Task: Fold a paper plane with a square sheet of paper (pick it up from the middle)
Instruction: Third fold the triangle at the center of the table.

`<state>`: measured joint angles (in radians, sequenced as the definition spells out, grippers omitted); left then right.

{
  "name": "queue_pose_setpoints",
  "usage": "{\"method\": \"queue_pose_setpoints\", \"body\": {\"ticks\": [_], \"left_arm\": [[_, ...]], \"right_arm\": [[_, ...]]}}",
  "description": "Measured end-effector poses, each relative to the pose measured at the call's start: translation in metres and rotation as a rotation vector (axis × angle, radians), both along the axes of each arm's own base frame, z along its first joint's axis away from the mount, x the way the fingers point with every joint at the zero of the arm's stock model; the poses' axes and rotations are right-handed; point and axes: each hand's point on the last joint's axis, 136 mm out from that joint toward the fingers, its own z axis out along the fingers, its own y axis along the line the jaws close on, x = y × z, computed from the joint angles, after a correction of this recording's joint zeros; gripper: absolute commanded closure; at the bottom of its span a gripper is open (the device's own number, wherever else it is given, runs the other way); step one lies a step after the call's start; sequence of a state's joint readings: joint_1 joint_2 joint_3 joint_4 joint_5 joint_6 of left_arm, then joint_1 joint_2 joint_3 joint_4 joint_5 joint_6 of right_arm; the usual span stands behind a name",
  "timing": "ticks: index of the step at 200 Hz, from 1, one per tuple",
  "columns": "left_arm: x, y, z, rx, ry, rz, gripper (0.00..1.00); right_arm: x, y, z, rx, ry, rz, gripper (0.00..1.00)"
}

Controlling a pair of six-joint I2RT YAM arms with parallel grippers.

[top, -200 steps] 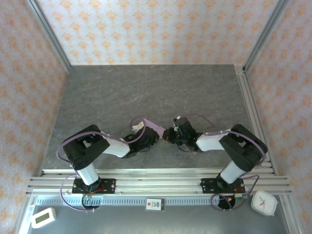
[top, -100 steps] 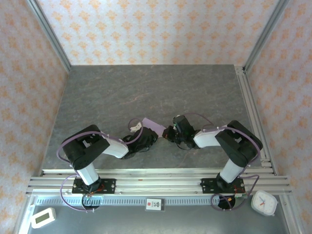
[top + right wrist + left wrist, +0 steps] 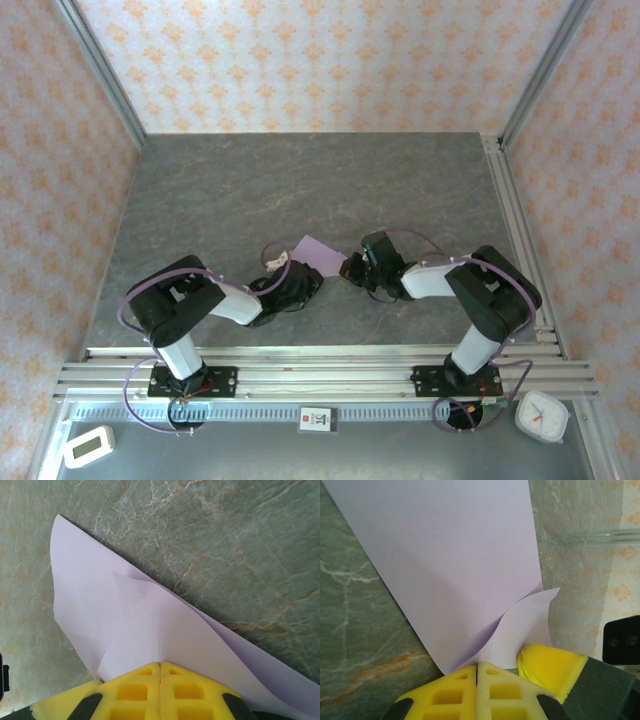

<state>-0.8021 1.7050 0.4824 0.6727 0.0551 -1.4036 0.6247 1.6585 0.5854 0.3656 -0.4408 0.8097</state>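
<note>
The square sheet of paper (image 3: 322, 252) is pale lilac and lies partly lifted on the grey marble-look table (image 3: 300, 190), between the two grippers. My left gripper (image 3: 316, 279) sits at its near left edge, my right gripper (image 3: 351, 268) at its right edge. In the left wrist view the yellow jaws of the left gripper (image 3: 477, 666) are shut on the sheet (image 3: 450, 565), where a curled corner flap (image 3: 530, 622) starts. In the right wrist view the right gripper (image 3: 160, 664) is shut on the sheet (image 3: 140, 630), which bows upward from the jaws.
Aluminium rails (image 3: 320, 372) run along the near edge behind the arm bases. A white timer (image 3: 88, 446) and a small clock (image 3: 541, 416) sit below them. Patterned walls and metal frame posts (image 3: 100, 70) enclose the table on three sides.
The right gripper has drifted a little away from the near edge. More of the sheet shows between the grippers, shifted slightly toward the back. Both jaws stay shut.
</note>
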Motion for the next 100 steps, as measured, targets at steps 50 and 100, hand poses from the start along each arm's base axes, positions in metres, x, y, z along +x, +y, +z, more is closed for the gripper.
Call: {"method": "queue_pose_setpoints", "body": {"ticks": [50,100], "left_arm": [[-0.001,0.008,0.02,0.055,-0.033,-0.029,1.0],[0.012,-0.006,0.038,0.037,-0.075,-0.043,1.0]], "right_arm": [[-0.001,0.002,0.001,0.034,-0.008,-0.023,1.0],[-0.002,0.005,0.001,0.03,-0.023,-0.078,1.0]]}}
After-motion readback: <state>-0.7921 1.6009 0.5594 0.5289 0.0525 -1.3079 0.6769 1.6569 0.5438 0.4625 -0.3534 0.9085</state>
